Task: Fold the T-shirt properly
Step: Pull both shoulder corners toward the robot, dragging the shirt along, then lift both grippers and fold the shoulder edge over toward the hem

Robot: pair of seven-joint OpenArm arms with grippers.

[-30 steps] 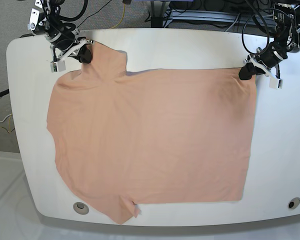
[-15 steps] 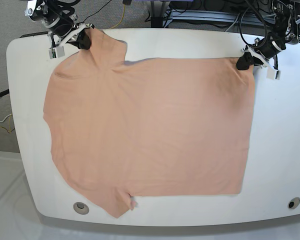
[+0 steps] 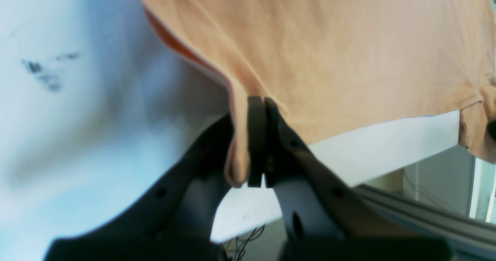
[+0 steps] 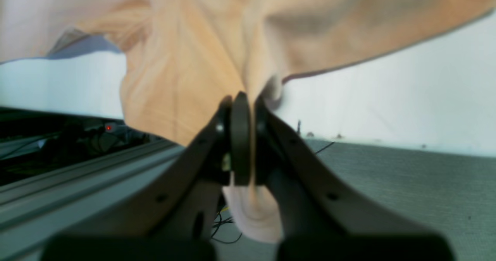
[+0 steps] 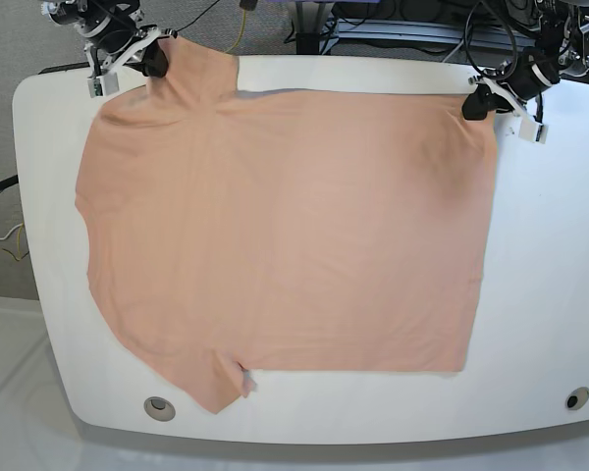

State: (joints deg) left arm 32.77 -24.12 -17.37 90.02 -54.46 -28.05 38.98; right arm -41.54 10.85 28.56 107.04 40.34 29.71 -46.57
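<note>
Spreading across most of the white round-cornered table (image 5: 540, 294), the plain peach short-sleeved cotton T-shirt (image 5: 285, 235) is held nearly flat, one sleeve hanging towards the table's front edge at the left, beside a small round grommet (image 5: 158, 405). At the far left corner, the right gripper (image 5: 155, 61) is clamped tight on the shirt's upper sleeve corner; its wrist view shows the black fingers (image 4: 240, 145) pressed together with a pinch of cloth (image 4: 193, 79) bunched between them and spilling below. Along the far edge the fabric runs straight to the far right corner, where the left gripper (image 5: 476, 103) pinches the hem corner just as tightly. Its wrist view shows the closed fingers (image 3: 255, 141) nipping a folded ridge of the peach fabric (image 3: 329, 52), lifted well off the white top. Cables (image 5: 226, 20) and a metal frame (image 5: 402, 29) sit behind the table's far edge.
</note>
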